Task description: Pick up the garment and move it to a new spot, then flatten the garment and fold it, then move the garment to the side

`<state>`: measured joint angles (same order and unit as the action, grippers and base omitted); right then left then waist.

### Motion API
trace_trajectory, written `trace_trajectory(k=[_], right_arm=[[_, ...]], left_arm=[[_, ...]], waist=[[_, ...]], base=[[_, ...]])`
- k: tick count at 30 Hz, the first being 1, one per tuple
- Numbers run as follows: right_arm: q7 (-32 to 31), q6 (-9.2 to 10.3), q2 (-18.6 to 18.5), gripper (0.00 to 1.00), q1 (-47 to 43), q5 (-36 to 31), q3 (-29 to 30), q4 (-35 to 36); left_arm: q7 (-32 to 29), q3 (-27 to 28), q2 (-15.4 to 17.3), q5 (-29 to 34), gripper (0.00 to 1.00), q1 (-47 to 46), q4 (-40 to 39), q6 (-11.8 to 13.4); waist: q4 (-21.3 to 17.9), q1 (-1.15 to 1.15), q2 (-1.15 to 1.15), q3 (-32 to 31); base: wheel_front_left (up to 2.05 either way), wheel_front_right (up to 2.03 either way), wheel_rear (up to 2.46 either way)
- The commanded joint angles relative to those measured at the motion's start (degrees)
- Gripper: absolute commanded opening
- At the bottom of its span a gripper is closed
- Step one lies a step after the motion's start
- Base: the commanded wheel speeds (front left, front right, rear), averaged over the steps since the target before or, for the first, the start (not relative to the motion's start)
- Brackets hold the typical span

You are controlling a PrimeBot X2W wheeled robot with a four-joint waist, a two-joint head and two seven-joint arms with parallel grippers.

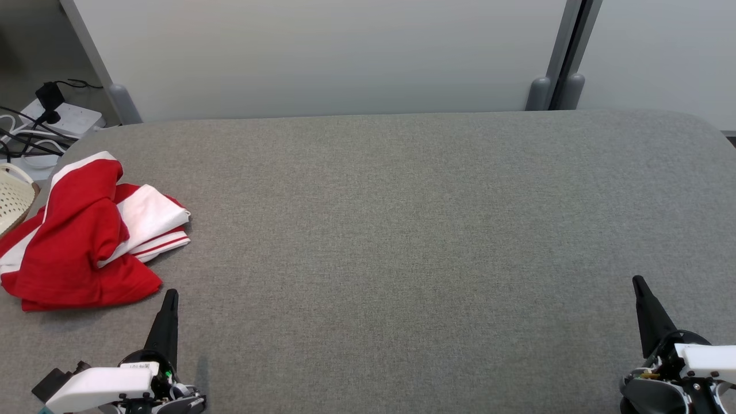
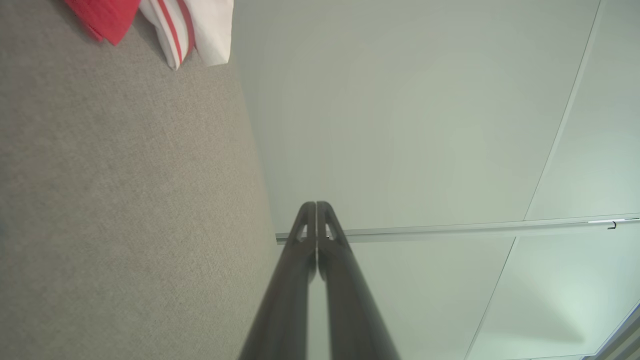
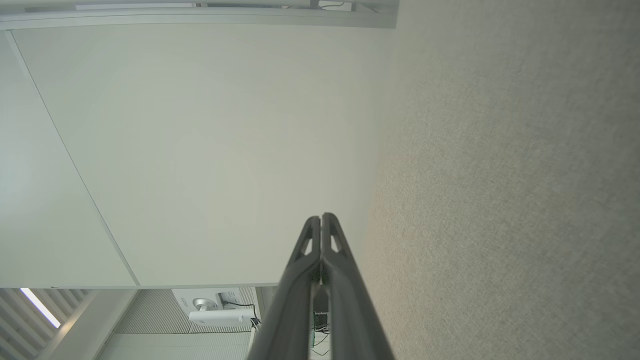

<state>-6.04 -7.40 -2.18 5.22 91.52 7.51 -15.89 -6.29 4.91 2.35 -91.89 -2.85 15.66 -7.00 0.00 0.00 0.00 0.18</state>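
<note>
Wide grey fabric-topped bench (image 1: pixel 402 230) w/ rounded far corners, most of its top bare. Crumpled red-and-white garment (image 1: pixel 80 241) lies at the bench's left side, about mid-depth, its left part at or over that edge. A white fold w/ red stripes sticks out on its right. Cream perforated plastic basket (image 1: pixel 11 198) sits just beside the garment, off the bench's left edge & cut by the frame. Farther back on the left, below bench level, is a white power strip (image 1: pixel 69 118) w/ black plug & cables. Pale partition panels (image 1: pixel 322 57) stand along the far side, w/ grey rounded feet (image 1: pixel 539 92) at their base.

Left pincer (image 1: pixel 171 296) is near-left, just on the near side of the garment's near hem but apart from it, bare grey cloth btw them. Its long dark fingers are pressed together tip to tip, gripping nothing, pointing far, w/ a white wrist block behind. Right pincer (image 1: pixel 637 282) is near-right, well apart from the garment, also closed & empty, fingers pointing far and leaning a bit left. In both wrist views the fingers run alongside the bench top; they don't touch it
</note>
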Motion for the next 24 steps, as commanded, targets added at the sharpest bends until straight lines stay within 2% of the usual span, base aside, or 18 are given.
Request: trace_trajectory(k=[1, 24], right_arm=[[-0.4, -0.09, -0.7, 0.0, 1.0, 0.7, -1.0, 1.9], [-0.4, -0.09, -0.7, 0.0, 1.0, 0.7, -1.0, 1.9]], left_arm=[[-0.2, 1.6, 0.5, -0.3, 0.0, -3.3, -1.6, -0.5], [-0.2, 1.6, 0.5, -0.3, 0.0, -3.3, -1.6, -0.5]], waist=[[0.0, 0.0, 0.0, 0.0], [0.0, 0.0, 0.0, 0.0]], base=[[0.0, 0.0, 0.0], [0.0, 0.0, 0.0]])
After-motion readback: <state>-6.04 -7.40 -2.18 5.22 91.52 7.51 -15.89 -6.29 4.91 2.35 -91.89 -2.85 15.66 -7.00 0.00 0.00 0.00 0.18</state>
